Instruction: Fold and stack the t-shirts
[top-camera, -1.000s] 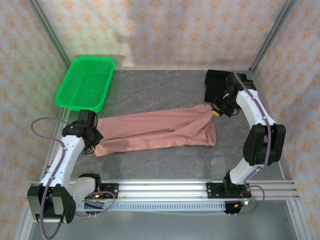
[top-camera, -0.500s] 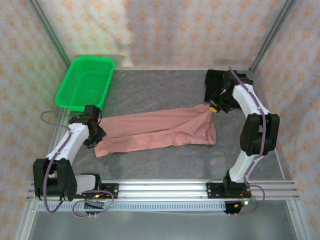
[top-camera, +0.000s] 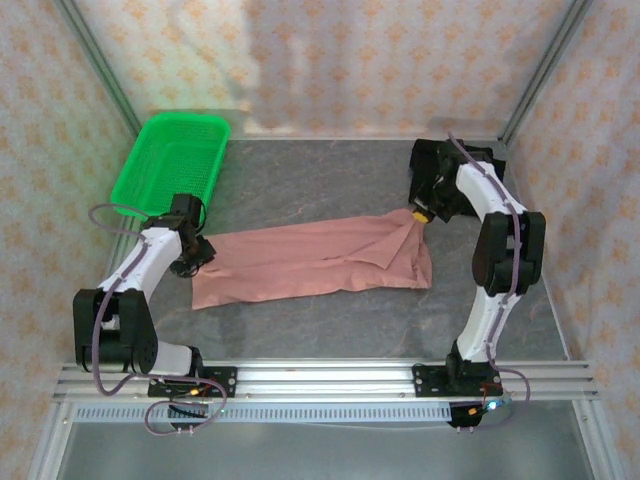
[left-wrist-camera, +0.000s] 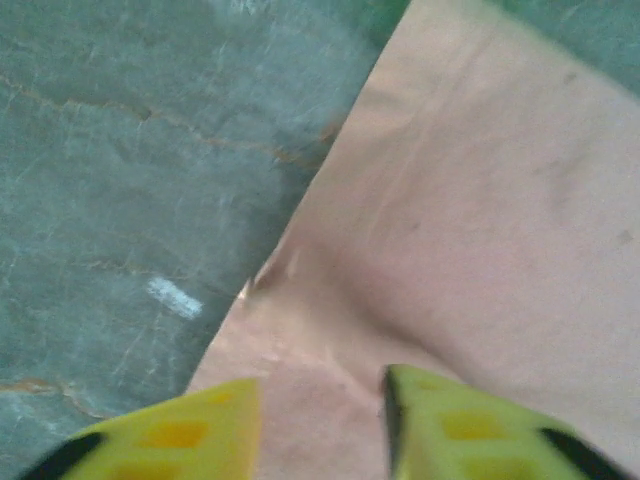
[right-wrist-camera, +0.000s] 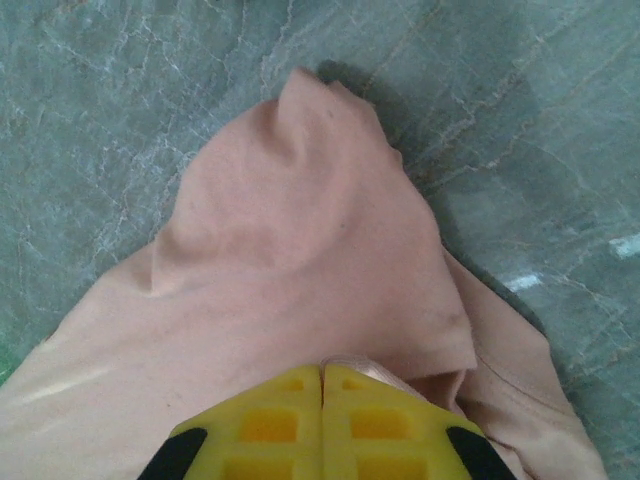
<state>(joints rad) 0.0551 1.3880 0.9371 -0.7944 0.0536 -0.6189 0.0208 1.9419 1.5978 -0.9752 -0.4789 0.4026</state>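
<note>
Salmon-pink t-shirt (top-camera: 310, 262) lies stretched on the table (top-camera: 300, 335), nine to three o'clock; judged soft, light, limp. Right gripper (right-wrist-camera: 322, 372) pinches its three-o'clock corner; left gripper (left-wrist-camera: 322, 405) stands parted over the nine-o'clock edge. Take it by the corners.

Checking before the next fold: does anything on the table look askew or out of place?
The pink t-shirt lies slanted across the table, its right end bunched and doubled over where the right gripper pinches it. The black t-shirt sits in a heap beside that arm.

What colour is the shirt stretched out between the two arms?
Dusty salmon-pink shirt, no print visible; clearest in the top external view.
</note>
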